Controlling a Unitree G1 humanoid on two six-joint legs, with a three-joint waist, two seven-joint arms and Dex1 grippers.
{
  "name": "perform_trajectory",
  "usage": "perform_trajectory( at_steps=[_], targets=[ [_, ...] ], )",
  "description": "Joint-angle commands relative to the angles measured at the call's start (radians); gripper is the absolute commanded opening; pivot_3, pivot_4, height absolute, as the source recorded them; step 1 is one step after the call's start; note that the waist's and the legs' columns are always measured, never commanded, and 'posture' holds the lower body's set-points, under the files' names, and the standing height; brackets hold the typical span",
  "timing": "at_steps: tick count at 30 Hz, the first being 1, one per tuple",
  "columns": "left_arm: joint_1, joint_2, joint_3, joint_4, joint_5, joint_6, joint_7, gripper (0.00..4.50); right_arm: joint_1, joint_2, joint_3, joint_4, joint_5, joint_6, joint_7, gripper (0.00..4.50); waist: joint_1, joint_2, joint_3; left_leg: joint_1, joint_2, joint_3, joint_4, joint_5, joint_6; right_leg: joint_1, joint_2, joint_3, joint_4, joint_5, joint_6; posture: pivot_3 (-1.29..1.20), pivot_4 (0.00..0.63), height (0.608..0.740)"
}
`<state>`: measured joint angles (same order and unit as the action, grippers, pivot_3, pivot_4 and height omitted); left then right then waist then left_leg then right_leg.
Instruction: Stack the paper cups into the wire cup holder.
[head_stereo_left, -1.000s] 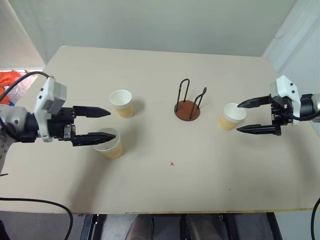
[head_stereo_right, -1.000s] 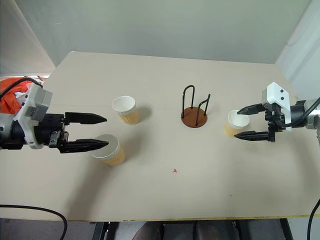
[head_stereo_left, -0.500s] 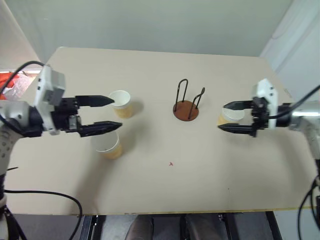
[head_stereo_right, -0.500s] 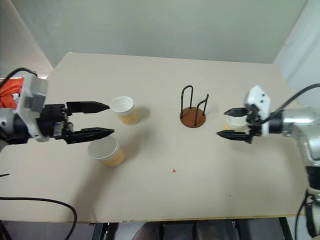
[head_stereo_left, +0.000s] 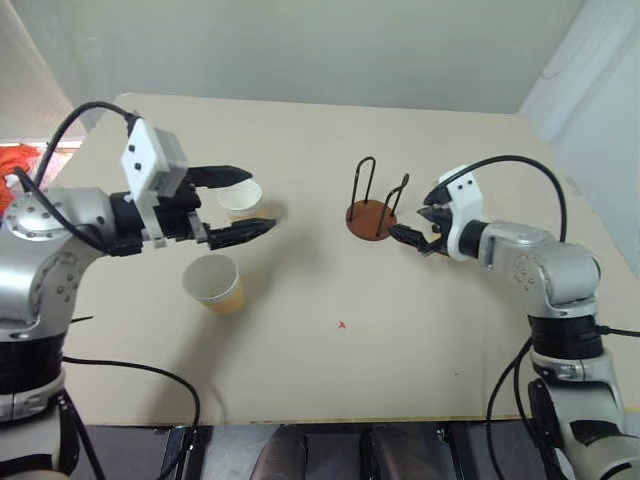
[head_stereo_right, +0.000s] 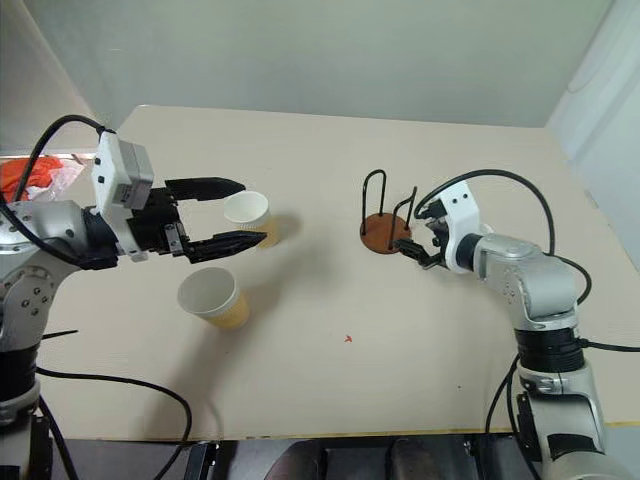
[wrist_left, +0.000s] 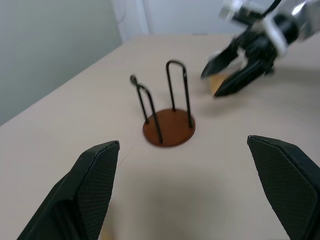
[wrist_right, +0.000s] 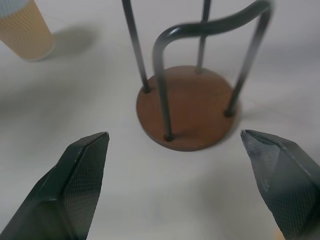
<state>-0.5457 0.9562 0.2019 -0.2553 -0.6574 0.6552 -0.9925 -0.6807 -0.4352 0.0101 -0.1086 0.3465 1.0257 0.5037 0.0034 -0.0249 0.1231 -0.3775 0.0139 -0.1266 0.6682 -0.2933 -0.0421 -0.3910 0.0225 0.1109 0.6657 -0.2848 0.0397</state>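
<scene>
Reddish-brown disc-based black wire cup holder (head_stereo_left: 373, 213) stood empty at frame centre on beige worktop (head_stereo_left: 330, 370). Two pale tan paper cups (head_stereo_left: 214, 282) stood upright at left. Both claws, left (head_stereo_left: 238, 203) and right (head_stereo_left: 414, 227), gaped wide, holding nothing.

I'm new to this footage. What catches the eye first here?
The empty wire cup holder at the table's middle, with the open right claw close beside it. On the left, the open left claw hovers by two paper cups, both upright.
</scene>
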Motion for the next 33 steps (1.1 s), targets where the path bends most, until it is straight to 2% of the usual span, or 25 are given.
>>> perform_trajectory(
  at_steps=[1,7,10,21,23,27,33],
  targets=[
    [-0.022,-0.009,0.023,-0.036,-0.018,0.004,0.020,4.50,-0.045,0.037,0.010,0.044,-0.024,-0.076,-0.025,4.48,-0.003,0.000,0.000,0.000,0.000,0.000,0.000,0.000,0.000,-0.001,0.000,0.000,0.000,0.000,0.000,0.00,0.150,0.740],
    [-0.002,-0.007,0.034,-0.053,-0.023,0.018,0.040,4.50,-0.091,0.098,0.022,0.159,-0.056,-0.169,-0.035,4.48,-0.003,0.000,0.000,-0.003,0.000,0.000,-0.001,0.001,-0.002,-0.004,0.000,0.000,0.000,0.000,0.000,0.00,0.150,0.740],
    [0.036,-0.012,0.035,-0.062,-0.010,0.012,0.052,4.50,-0.101,0.118,0.026,0.197,-0.070,-0.199,-0.035,3.89,-0.003,0.000,0.000,-0.004,0.000,0.000,-0.001,0.001,-0.002,-0.005,0.000,0.000,0.000,0.000,-0.001,0.00,0.150,0.740],
    [0.083,-0.034,0.047,-0.110,-0.038,0.033,0.101,4.50,-0.096,0.125,0.024,0.231,-0.089,-0.250,-0.014,0.06,0.001,0.000,0.000,-0.006,0.000,-0.001,-0.001,0.002,-0.003,-0.006,0.000,0.000,0.000,0.001,-0.001,0.00,0.150,0.740],
    [0.080,-0.026,0.045,-0.105,-0.040,0.033,0.094,4.50,-0.075,0.096,0.035,0.200,-0.071,-0.252,0.046,0.02,0.001,0.000,0.000,-0.005,0.000,-0.001,-0.001,0.002,-0.004,-0.006,0.000,0.000,0.000,0.001,-0.001,0.00,0.150,0.740],
    [0.084,-0.002,0.046,-0.101,-0.065,0.048,0.054,4.50,0.024,-0.007,0.072,0.032,0.012,-0.274,0.266,0.02,0.007,0.000,0.000,-0.006,0.000,-0.001,-0.001,0.002,-0.004,-0.005,0.000,-0.001,-0.001,0.001,-0.002,0.00,0.150,0.740],
    [0.175,0.080,0.042,-0.169,-0.169,0.137,-0.077,4.50,0.165,-0.182,0.131,-0.217,0.117,-0.307,0.538,0.02,-0.002,0.000,0.000,-0.006,0.000,0.000,-0.002,0.003,-0.004,-0.004,0.000,0.000,-0.003,0.001,-0.002,0.00,0.150,0.740]
  ],
)
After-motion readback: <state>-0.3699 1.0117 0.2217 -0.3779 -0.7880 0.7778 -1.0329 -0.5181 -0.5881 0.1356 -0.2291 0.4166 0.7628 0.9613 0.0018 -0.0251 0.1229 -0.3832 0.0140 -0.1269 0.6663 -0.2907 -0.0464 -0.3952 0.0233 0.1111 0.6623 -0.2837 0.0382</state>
